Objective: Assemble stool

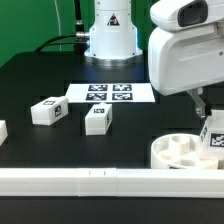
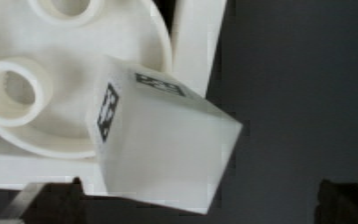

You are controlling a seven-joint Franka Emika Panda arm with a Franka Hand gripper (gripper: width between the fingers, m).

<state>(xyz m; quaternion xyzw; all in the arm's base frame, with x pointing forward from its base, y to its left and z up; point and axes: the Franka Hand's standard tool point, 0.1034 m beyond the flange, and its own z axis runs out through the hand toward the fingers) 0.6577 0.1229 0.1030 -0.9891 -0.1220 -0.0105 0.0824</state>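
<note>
While the fingers (image 2: 30, 203) stand wide apart, one dark tip at each side of the wrist view, the gripper (image 2: 190, 200) has nothing clamped. A leg (image 2: 158, 140) sits in the gap, with dark table (image 2: 309, 100) showing between it and the right tip. That leg stands tilted at the rim of the seat (image 2: 43, 85), its tagged face turned toward the sockets; whether its foot is down in a socket or only leaning on the edge I cannot tell. In the exterior view the gripper (image 1: 206, 115) hangs over the same leg (image 1: 213, 140), which rises from the seat (image 1: 175, 152) at the exterior view's right. The seat lies just beside the long rail (image 1: 100, 181), probably so that it cannot slide when pushed. The wide stance reads as room to close around the block and straighten or press it home. A second leg (image 1: 47, 110) and a third leg (image 1: 98, 119) lie loose on the table (image 1: 30, 80), well apart from the seat and near the marker board (image 1: 110, 93), not yet fitted.
</note>
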